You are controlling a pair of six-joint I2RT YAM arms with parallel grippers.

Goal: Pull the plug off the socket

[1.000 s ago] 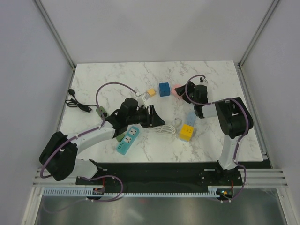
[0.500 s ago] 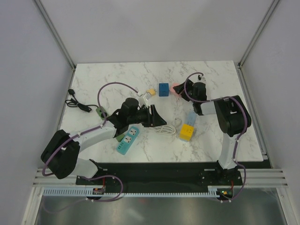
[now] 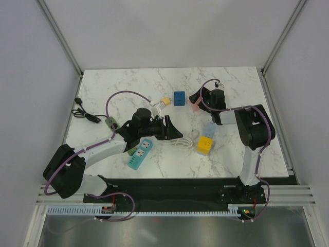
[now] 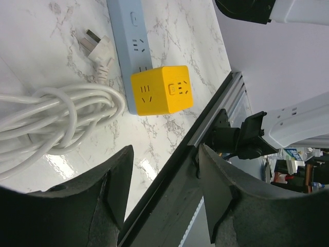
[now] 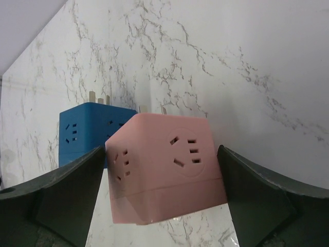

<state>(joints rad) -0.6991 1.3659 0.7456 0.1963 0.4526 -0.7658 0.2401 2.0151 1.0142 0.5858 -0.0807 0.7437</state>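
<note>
A white marble table (image 3: 231,154) seen from above, with two black robot arms. At far left lies a black cable (image 3: 85,113), then a teal power strip (image 3: 140,154) beside the left arm. The left pincer (image 3: 168,128) is part open and holds nothing. In its wrist view it points over a coil of white cable (image 4: 56,113) and a loose white plug (image 4: 97,46).

The yellow cube plug (image 4: 161,90) sits plugged into the near end of a pale blue socket strip (image 4: 131,31), right of centre on the table and untouched by either arm.

Further back stand a blue cube (image 5: 82,131) and, just right of it, a pink cube (image 5: 164,164). The right pincer (image 5: 162,149) straddles the pink cube, one finger close against each side. I cannot tell whether it is actually gripping the cube.
</note>
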